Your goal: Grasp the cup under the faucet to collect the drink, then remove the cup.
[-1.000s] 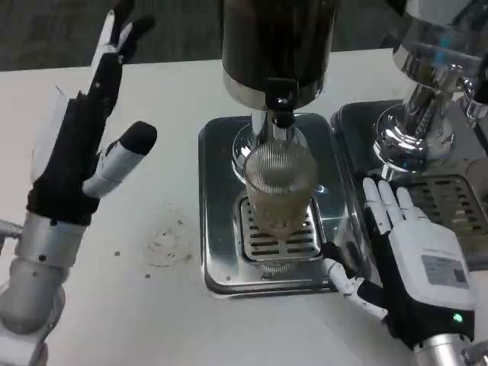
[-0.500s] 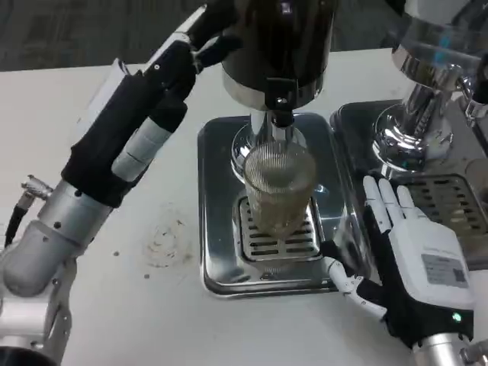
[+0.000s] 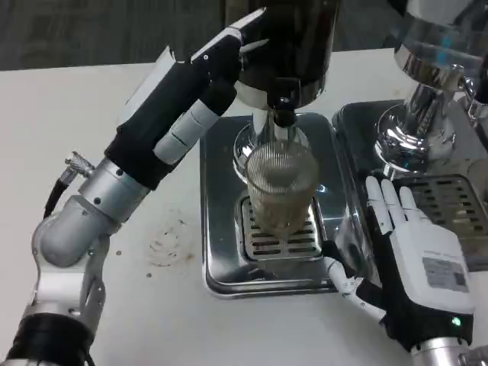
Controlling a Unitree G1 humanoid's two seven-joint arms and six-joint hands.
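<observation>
Cup (image 3: 280,187) under faucet (image 3: 283,107), left hand (image 3: 200,95) fingers hidden against dispenser, right hand (image 3: 415,267) fingers spread, empty.

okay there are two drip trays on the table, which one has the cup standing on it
The left drip tray, under the dark dispenser, carries the ribbed clear cup on its slotted grate. The right drip tray, under the chrome machine, has none.

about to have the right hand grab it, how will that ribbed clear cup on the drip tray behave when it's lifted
The cup looks like thin ribbed plastic, so it probably flexes under a hard squeeze. It seems partly filled with a pale drink, so likely heavier than it looks and apt to slosh if tilted. The ribs should help the right hand grip; standing tall on the slotted drip tray, it could tip if nudged.
</observation>
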